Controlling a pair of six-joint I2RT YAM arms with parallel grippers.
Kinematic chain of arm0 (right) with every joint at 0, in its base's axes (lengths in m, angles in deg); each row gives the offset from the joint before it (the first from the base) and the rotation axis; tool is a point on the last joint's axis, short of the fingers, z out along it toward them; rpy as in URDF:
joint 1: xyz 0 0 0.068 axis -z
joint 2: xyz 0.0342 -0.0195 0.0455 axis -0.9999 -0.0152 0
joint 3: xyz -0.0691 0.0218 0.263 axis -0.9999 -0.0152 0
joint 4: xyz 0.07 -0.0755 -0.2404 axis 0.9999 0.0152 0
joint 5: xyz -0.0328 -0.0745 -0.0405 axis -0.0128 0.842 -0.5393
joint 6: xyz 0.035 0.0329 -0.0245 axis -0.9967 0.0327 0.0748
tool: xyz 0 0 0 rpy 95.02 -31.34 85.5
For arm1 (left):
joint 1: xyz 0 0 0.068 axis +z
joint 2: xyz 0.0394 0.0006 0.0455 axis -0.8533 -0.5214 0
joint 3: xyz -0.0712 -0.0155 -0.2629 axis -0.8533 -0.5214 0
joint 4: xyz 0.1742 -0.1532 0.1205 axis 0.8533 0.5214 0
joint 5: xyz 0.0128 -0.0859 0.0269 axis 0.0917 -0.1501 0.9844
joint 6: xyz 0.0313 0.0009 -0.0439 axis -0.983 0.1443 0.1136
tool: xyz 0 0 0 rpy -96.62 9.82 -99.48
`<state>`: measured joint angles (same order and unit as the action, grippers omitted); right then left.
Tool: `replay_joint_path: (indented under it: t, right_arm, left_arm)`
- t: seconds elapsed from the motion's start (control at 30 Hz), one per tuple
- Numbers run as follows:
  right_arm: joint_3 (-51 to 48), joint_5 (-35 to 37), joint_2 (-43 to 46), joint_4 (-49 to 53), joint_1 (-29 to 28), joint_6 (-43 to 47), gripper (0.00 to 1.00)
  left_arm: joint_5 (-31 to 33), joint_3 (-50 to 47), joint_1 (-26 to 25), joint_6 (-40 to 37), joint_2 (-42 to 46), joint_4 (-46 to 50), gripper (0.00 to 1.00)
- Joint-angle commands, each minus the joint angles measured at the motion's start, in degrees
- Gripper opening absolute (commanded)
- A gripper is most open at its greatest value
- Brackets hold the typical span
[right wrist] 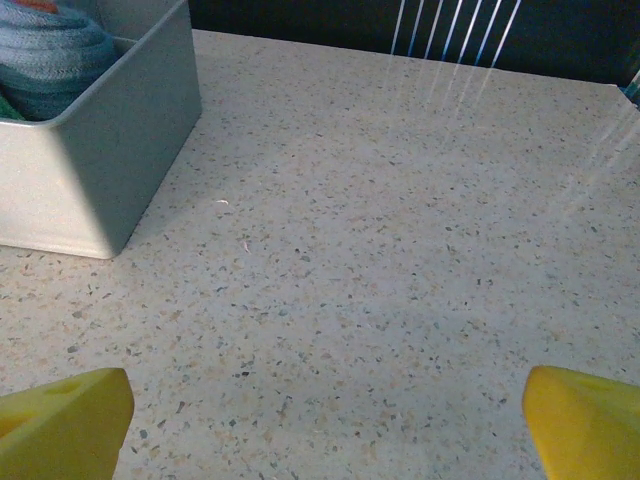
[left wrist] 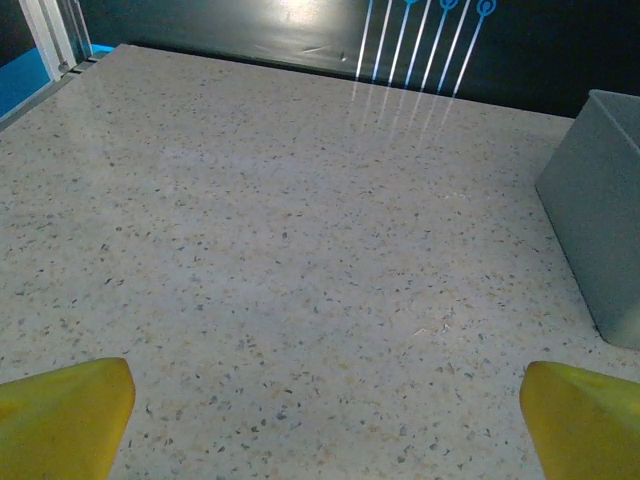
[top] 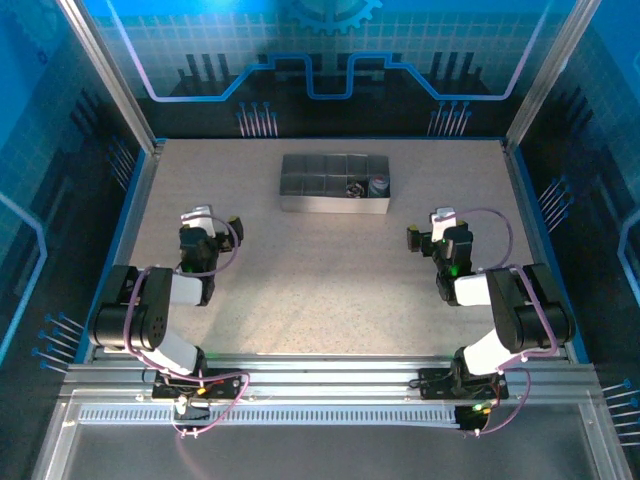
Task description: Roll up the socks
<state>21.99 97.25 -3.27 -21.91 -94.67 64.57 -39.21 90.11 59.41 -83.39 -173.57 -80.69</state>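
Left claw (left wrist: 320,425) wide, nothing between the yellow fingertips (left wrist: 60,415), over bare counter (left wrist: 280,250). Tray (left wrist: 598,220) corner at right edge of that frame. Right claw (right wrist: 320,425) also wide, empty. In its view the tray sits upper left with the grey-blue sock (right wrist: 45,55) rolled inside the end compartment. Top view: tray upper centre, both socks in its right-hand compartments, striped sock (top: 355,187) just left of the grey-blue one. Claws lower left and lower right, well apart from the tray.
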Motion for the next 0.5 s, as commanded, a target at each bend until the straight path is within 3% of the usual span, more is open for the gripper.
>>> replay_joint_path:
  t: [0.0, 0.4, 0.47]
  right_arm:
    - [1.0, -0.3, -0.1, -2.4, 0.3, -0.6, 1.0]
    - [1.0, -0.7, -0.1, -2.3, 0.4, -0.6, 1.0]
    - [-1.0, -1.2, -0.1, -6.4, -0.1, 0.4, 1.0]
  left_arm:
    - [-1.6, 0.3, -0.2, -1.3, 0.4, 1.1, 0.99]
    - [0.1, 0.7, -0.9, -1.8, 0.3, 1.5, 0.99]
    - [0.9, 0.1, -0.9, -1.5, 0.4, 0.4, 0.99]
